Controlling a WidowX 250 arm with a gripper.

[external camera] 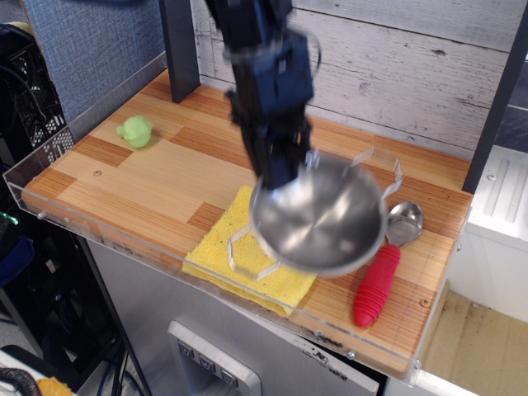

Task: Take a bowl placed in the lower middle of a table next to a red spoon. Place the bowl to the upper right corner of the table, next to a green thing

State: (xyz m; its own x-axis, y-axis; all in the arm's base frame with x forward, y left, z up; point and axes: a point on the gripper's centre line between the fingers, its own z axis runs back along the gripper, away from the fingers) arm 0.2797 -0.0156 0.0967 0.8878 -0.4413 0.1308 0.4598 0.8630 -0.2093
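Note:
My gripper [286,175] is shut on the back-left rim of the shiny steel bowl [322,219] and holds it in the air, motion-blurred, above the front middle of the wooden table [148,177]. The bowl hangs over the right part of the yellow cloth [247,268] and hides part of the scoop of the red spoon [381,276], which lies at the front right. The pale-green lumpy thing [134,131] sits at the far left of the table, well away from the bowl.
A clear acrylic rim [49,165] runs round the table edges. A dark post [180,49] stands at the back left against the grey plank wall. A dark bar [495,107] leans at the right edge.

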